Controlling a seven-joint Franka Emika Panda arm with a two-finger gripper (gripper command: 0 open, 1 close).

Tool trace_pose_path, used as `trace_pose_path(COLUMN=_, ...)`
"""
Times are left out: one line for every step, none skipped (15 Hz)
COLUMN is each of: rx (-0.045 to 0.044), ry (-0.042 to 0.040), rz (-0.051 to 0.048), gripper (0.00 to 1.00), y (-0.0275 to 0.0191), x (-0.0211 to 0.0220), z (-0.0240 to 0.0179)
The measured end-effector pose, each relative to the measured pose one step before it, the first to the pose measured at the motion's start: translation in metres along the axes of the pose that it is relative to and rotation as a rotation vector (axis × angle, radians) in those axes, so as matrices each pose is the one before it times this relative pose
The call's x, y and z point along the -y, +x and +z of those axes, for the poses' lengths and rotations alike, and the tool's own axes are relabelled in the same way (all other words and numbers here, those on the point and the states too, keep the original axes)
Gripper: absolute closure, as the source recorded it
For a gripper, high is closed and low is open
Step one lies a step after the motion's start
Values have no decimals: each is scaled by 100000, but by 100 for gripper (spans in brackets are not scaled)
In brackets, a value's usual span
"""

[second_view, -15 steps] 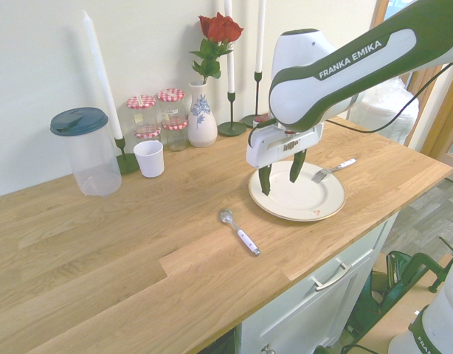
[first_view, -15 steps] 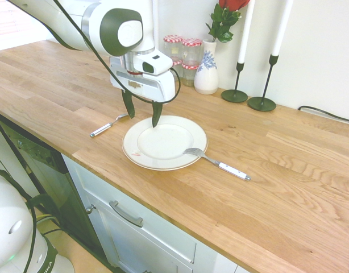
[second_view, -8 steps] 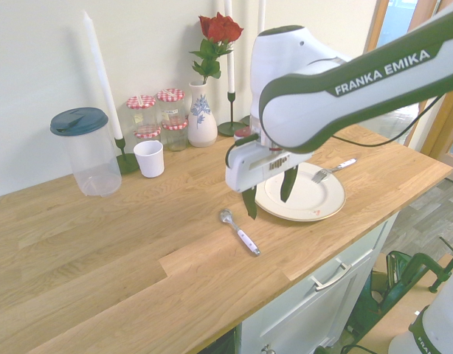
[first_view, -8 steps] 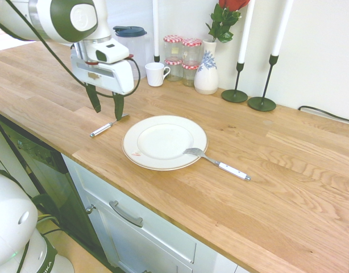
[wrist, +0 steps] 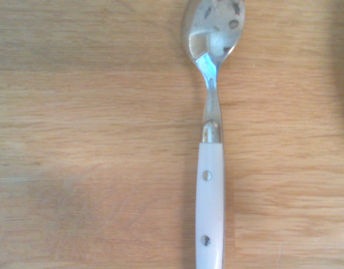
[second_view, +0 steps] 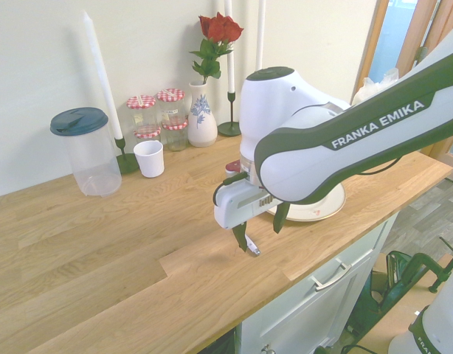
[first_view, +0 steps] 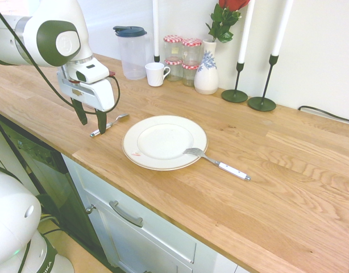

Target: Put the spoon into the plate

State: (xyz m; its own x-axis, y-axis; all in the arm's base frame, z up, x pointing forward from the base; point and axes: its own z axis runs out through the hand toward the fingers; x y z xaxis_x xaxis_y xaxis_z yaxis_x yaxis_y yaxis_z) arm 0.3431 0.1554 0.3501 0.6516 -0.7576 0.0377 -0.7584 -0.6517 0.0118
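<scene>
The spoon (first_view: 114,120), with a shiny metal bowl and a white riveted handle, lies on the wooden counter just left of the plate (first_view: 163,166). My gripper (first_view: 91,119) is open and low over the spoon's handle end, one finger on each side of it, not touching it. In the second exterior view the gripper (second_view: 260,229) hides most of the spoon; only the handle tip (second_view: 252,252) shows. The wrist view looks straight down on the spoon (wrist: 210,185), lying flat. The white plate (second_view: 326,210) is empty apart from fork tines resting on its rim.
A white-handled fork (first_view: 218,163) lies at the plate's right side. Along the back wall stand a lidded jug (first_view: 131,51), a white cup (first_view: 156,74), jars (first_view: 183,57), a vase with a rose (first_view: 207,71) and three candlesticks (first_view: 248,85). The counter's front edge (first_view: 106,170) runs close to the spoon.
The gripper has travelled from above the plate to the spoon and come down around its handle. It has stayed open. Spoon, plate and fork have not moved.
</scene>
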Motion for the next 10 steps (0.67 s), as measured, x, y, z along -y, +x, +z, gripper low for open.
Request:
trace_pose_path(rx=445, ry=-411, rz=-215, gripper=0, y=-14, x=162, z=536)
trace_pose_path(rx=402, ry=-360, rz=-140, gripper=0, y=24, x=123, z=463)
trace_pose_path(rx=350, ry=-403, rz=-79, gripper=0, y=17, x=69, z=344)
trace_pose_path(rx=341, ry=-454, rz=23, gripper=100, y=7, x=38, z=284)
trace_pose_path(rx=271, ry=-310, rz=224, gripper=100, y=9, x=39, z=239)
trace_pose_path(rx=224, ry=-125, rz=162, gripper=100, y=18, x=65, z=225)
trace_pose_path(rx=230, ry=-158, rz=-2, gripper=100, y=20, x=80, z=266)
trace_pose_path(rx=236, ry=-228, rz=-5, gripper=100, y=25, x=67, z=208)
trace_pose_path(rx=144, ry=-107, rz=-17, gripper=100, y=47, x=91, z=79)
trace_pose_path(rx=15, ry=49, rz=-68, gripper=100, y=50, x=132, z=-29)
